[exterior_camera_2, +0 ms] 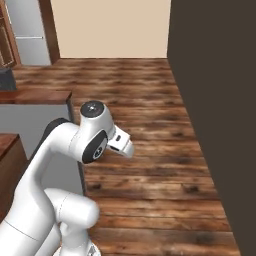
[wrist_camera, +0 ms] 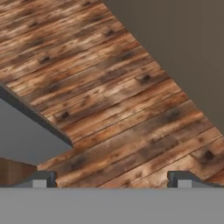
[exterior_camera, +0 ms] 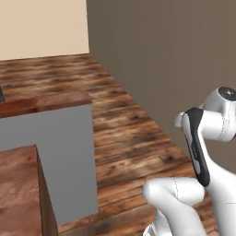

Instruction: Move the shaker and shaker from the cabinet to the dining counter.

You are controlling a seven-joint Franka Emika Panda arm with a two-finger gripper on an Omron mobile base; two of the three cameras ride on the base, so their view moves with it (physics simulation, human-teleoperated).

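Observation:
My gripper (wrist_camera: 112,180) points down at the wooden plank floor (wrist_camera: 113,92), open wide, its two dark fingertips (wrist_camera: 42,179) far apart with nothing between them. A counter with a reddish-brown wood top (exterior_camera: 44,102) and grey sides (exterior_camera: 55,152) stands to the left of the arm. I cannot tell whether it is the dining counter. Its grey corner (wrist_camera: 30,131) enters the hand view at the left. The shakers and the cabinet are out of view.
A tall grey-brown wall (exterior_camera: 175,55) runs close along the right, dark in the right base view (exterior_camera_2: 220,100). Open floor stretches ahead to a cream wall (exterior_camera_2: 110,25). A grey appliance (exterior_camera_2: 27,30) stands at the far left. A small dark object (exterior_camera_2: 6,79) sits on the counter.

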